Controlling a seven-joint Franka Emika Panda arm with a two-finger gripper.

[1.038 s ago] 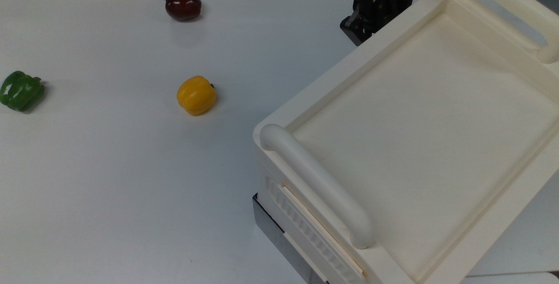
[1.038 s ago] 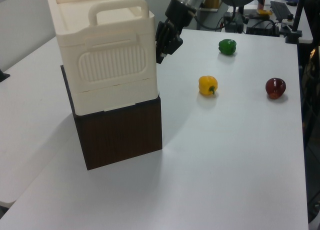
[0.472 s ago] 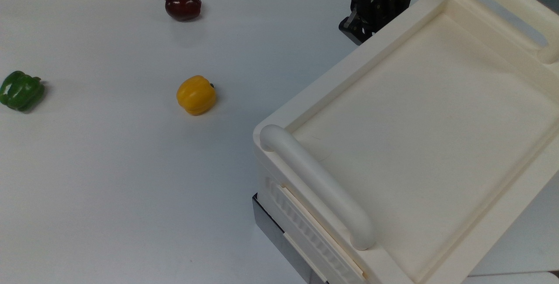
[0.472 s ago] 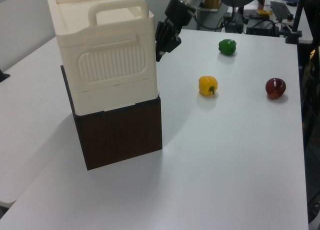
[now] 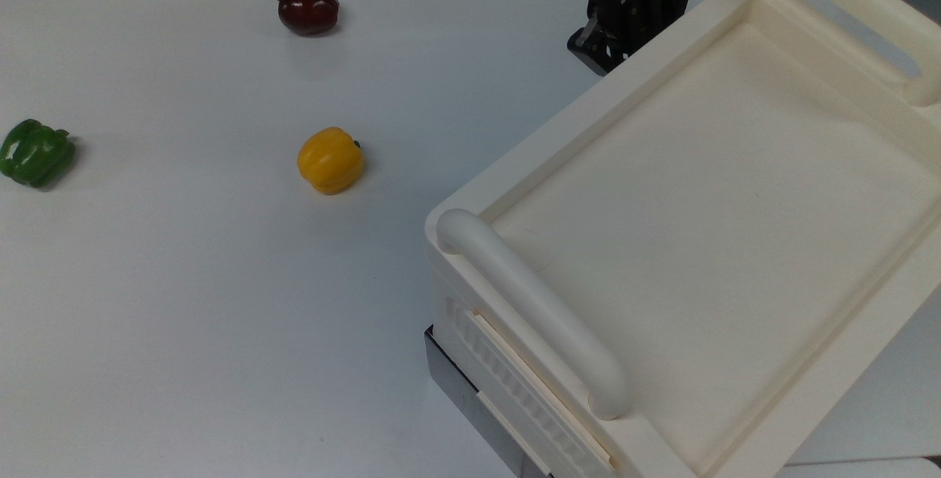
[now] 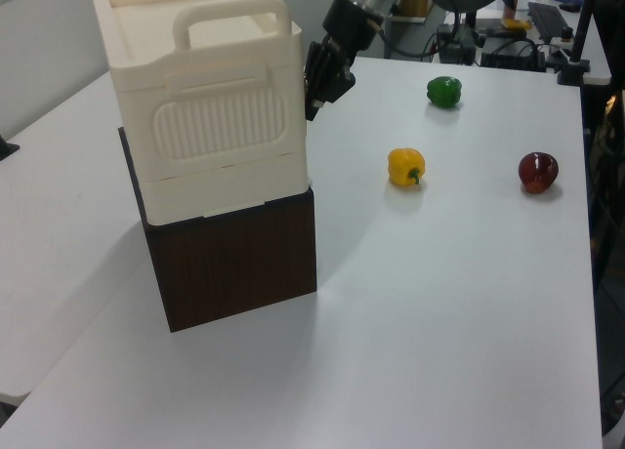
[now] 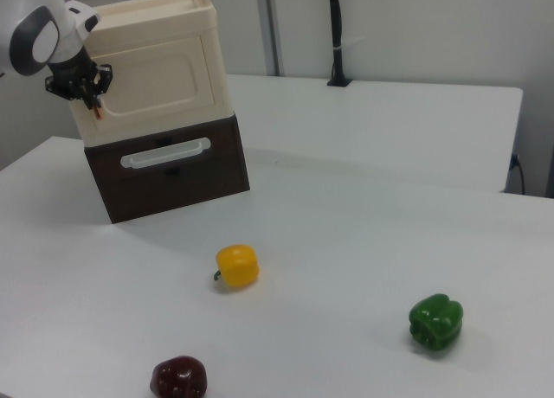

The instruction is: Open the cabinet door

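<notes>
The cabinet door [image 7: 154, 74] is the flat cream panel on the upper box, toward eleven o'clock in the right view. It sits above the dark drawer [image 7: 164, 169], and the whole unit stands on the bench [image 7: 346, 268]. I judge the door to be stiff moulded plastic: light, swinging on a hinge rather than lifting, and smooth enough to slip. The hold therefore belongs on the slim copper strip [image 7: 98, 112] along its nine o'clock edge, not on the panel face. My gripper [image 7: 86, 93] sits right at that edge, the wrist reaching down toward seven o'clock in the left view, beside the box's corner. My jaws are pinching the strip. The door looks closed, flush with its frame.
</notes>
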